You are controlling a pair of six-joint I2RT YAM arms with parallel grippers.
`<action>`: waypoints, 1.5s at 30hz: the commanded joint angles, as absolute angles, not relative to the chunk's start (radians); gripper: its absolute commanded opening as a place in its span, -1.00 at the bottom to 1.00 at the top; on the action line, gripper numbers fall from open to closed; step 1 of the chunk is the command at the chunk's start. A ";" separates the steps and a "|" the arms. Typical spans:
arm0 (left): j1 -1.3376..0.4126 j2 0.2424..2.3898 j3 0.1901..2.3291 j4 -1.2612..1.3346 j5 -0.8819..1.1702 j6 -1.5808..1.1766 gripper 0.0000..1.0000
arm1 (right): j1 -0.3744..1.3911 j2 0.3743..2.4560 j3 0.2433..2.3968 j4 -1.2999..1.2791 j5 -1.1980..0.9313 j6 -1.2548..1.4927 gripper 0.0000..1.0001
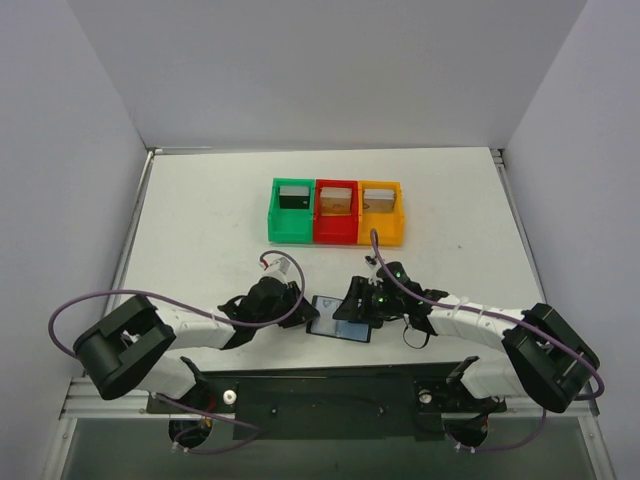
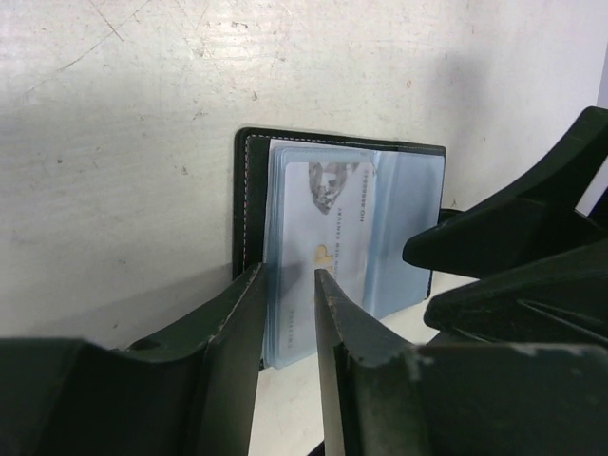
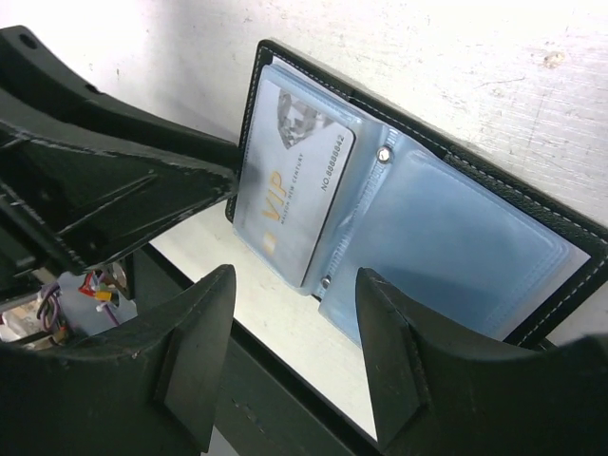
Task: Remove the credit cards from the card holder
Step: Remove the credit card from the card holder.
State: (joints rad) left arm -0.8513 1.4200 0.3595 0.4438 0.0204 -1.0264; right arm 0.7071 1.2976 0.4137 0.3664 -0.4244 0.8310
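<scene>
The black card holder (image 1: 338, 320) lies open near the table's front edge, between my two grippers. Its black rim (image 2: 242, 190) frames pale blue clear sleeves. One sleeve holds a light VIP credit card (image 2: 328, 218), also plain in the right wrist view (image 3: 294, 190). My left gripper (image 1: 303, 315) reaches in from the left. Its jaws (image 2: 287, 275) stand a little apart, with the near end of the carded sleeve showing in the gap. My right gripper (image 1: 358, 305) stands open (image 3: 294, 280) over the holder. One of its fingers overlaps the empty right sleeve.
Three small bins stand in a row at mid-table: green (image 1: 275, 215), red (image 1: 335, 232) and orange (image 1: 381, 234), each with a small item inside. A black rail (image 1: 330, 385) runs along the table's front edge just below the holder. White walls enclose the table.
</scene>
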 commanded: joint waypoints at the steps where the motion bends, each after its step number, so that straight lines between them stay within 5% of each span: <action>1: -0.848 1.332 0.356 0.379 0.029 -1.009 -0.24 | 0.706 1.269 0.420 0.339 -0.399 0.807 -0.02; 12: -0.845 1.390 0.384 0.385 0.058 -0.999 -0.29 | 0.703 1.293 0.425 0.270 -0.347 0.781 -0.17; 25: -0.819 1.339 0.391 0.382 0.064 -0.997 -0.26 | 0.701 1.365 0.417 0.236 -0.304 0.756 -1.00; 45: -0.813 1.413 0.436 0.361 0.094 -0.994 -0.23 | 0.700 1.387 0.403 0.218 -0.281 0.755 -1.00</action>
